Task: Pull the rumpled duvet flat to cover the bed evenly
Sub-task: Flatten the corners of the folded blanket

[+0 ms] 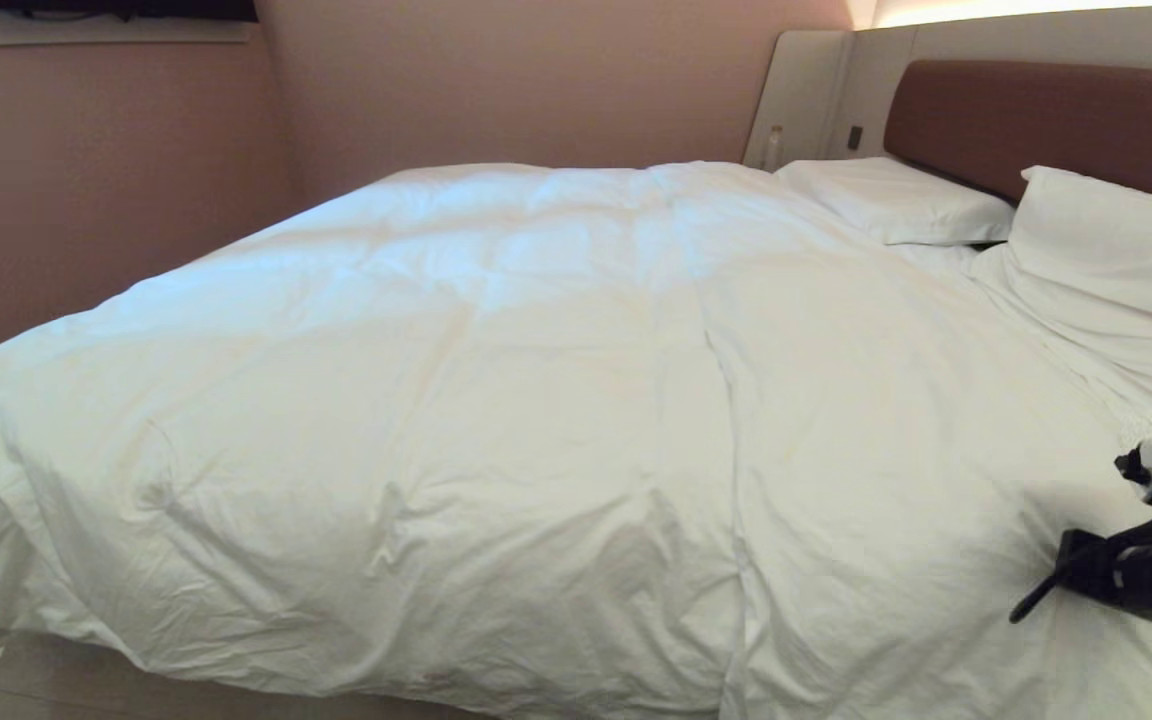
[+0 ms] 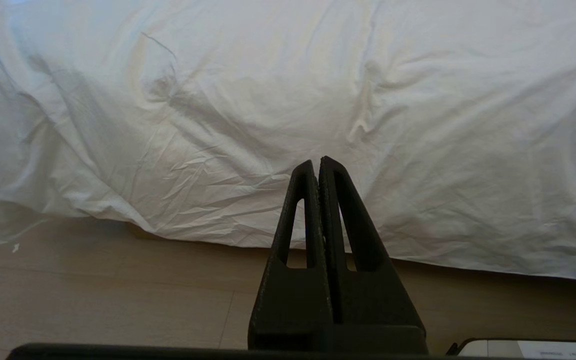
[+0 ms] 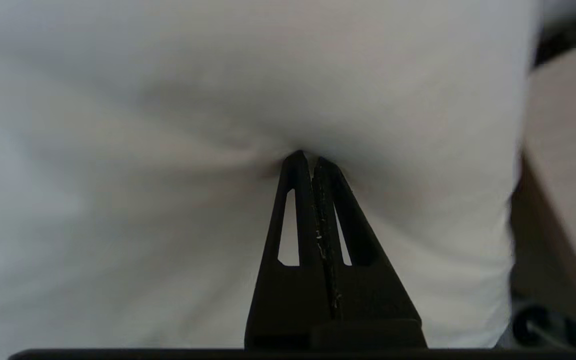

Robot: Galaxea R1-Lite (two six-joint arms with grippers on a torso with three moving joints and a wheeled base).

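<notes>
On the bed [image 1: 1046, 125]: one duvet [image 1: 496, 400], two pillows [image 1: 896, 200].

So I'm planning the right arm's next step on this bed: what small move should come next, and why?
Probably push the right end effector on toward the duvet's upper edge near the pillows. Its fingers are shut with the tips against white fabric, apparently gripping nothing, and the sheet by the near pillow lies uncovered. The left end effector is shut, idle above the floor.

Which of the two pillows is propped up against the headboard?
The nearer pillow, at the picture's right edge, leans up against the brown headboard. The farther pillow lies flat on the bed.
</notes>
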